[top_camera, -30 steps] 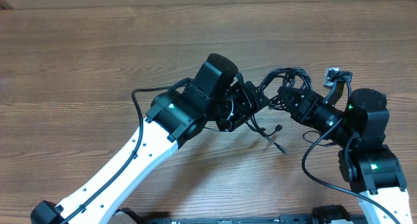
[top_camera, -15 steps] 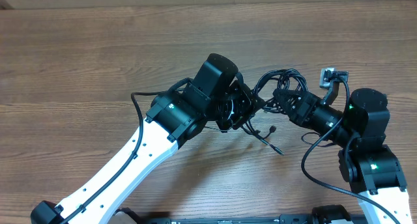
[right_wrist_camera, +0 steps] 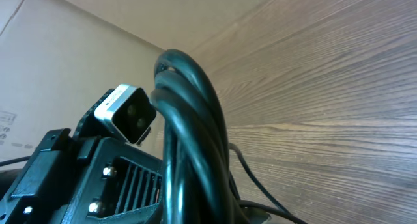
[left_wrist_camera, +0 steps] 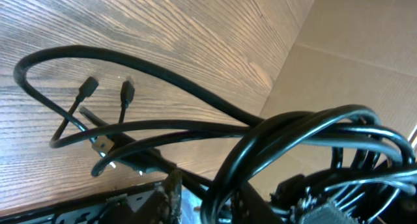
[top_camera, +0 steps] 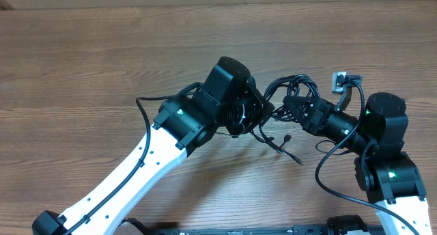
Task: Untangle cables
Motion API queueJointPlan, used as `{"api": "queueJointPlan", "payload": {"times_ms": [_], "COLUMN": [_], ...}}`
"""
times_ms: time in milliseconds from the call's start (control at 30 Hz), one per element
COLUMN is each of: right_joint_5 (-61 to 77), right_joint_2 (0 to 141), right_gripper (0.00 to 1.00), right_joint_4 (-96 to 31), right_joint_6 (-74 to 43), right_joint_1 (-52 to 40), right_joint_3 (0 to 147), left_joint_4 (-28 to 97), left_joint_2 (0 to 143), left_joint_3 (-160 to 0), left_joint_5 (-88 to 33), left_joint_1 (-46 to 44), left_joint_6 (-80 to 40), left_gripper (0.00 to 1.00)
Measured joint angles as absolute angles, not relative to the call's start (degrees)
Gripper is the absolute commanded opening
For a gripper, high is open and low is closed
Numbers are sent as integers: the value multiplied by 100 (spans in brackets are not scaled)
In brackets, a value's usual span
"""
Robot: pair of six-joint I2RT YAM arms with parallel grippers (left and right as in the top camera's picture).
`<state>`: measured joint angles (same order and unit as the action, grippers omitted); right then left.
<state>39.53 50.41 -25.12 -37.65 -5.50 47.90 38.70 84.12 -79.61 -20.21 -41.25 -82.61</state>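
A bundle of thin black cables point(top_camera: 298, 87) hangs in round loops well above the brown wooden worktop point(top_camera: 102, 57). It is between the 2 arms, a little right of the middle. The right claw point(top_camera: 292, 105) is closed on the loops and holds them up. In its own camera the cables stand right in front like a thick dark arch. The left claw point(top_camera: 265, 112) is just beside the bundle on the other side. Cables cover it, but it is partly open. Some loose ends trail down from the bundle toward the worktop. 2 small black plugs point(left_wrist_camera: 90, 87) hang side by side above the wood. A tan cardboard wall point(left_wrist_camera: 339, 48) stands behind.
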Motion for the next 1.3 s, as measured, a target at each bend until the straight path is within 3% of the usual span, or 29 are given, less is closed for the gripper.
{"api": "queueJointPlan", "payload": {"times_ms": [1300], "right_joint_5": [4440], "right_joint_2": [5074], "right_gripper": [4], "right_joint_4": [-2228], "right_joint_6": [-3750], "right_joint_1": [-550], "right_joint_3": [4790], "left_joint_4": [3721], "left_joint_2": [8412], "left_joint_3": [-7961], "left_joint_5": [-1107], "left_joint_1": [-4390], "left_joint_6": [-8416], "left_gripper": [13]}}
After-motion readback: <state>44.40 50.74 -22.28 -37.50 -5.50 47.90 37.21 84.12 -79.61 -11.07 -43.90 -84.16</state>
